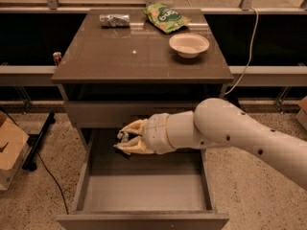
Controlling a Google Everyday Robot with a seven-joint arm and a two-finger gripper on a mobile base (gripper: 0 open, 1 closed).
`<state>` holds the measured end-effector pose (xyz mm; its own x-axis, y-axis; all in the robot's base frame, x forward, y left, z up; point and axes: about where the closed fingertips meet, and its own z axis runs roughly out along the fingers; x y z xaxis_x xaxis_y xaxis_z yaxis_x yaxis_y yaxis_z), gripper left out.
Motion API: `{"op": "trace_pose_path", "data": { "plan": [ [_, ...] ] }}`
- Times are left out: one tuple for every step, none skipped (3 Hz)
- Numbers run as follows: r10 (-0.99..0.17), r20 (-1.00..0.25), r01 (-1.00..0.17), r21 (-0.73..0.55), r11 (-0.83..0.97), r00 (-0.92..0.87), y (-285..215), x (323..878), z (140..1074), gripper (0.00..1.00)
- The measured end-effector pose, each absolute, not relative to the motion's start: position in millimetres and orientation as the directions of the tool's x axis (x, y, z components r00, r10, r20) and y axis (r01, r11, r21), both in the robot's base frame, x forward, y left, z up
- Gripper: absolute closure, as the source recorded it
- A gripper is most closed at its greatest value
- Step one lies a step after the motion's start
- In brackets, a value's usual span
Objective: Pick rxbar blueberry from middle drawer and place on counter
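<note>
One light, thin bar: rxbar blueberry (121, 150), dark wrapper edge showing under end effector (125, 139), which is nipped shut on it over rear of middle drawer (144, 190). Wrapper likely slick, crinkly; pinch flat faces mid-length, firm, not crushing.

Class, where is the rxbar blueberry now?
Camera view, left of centre: the rxbar blueberry sits in the gripper, above the rear left of the middle drawer.
</note>
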<state>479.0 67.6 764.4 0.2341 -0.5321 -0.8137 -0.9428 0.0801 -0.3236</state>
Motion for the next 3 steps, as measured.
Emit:
{"op": "trace_pose_path", "data": {
  "plan": [
    [-0.597, -0.743, -0.905, -0.421, 0.064, 0.303, 86.6, 470.3, 837.4, 1.0],
    [-0.598, -0.742, -0.905, -0.421, 0.065, 0.302, 86.5, 470.5, 837.3, 1.0],
    [-0.591, -0.758, -0.901, -0.419, 0.113, 0.278, 71.6, 491.9, 836.9, 1.0]
  ]
}}
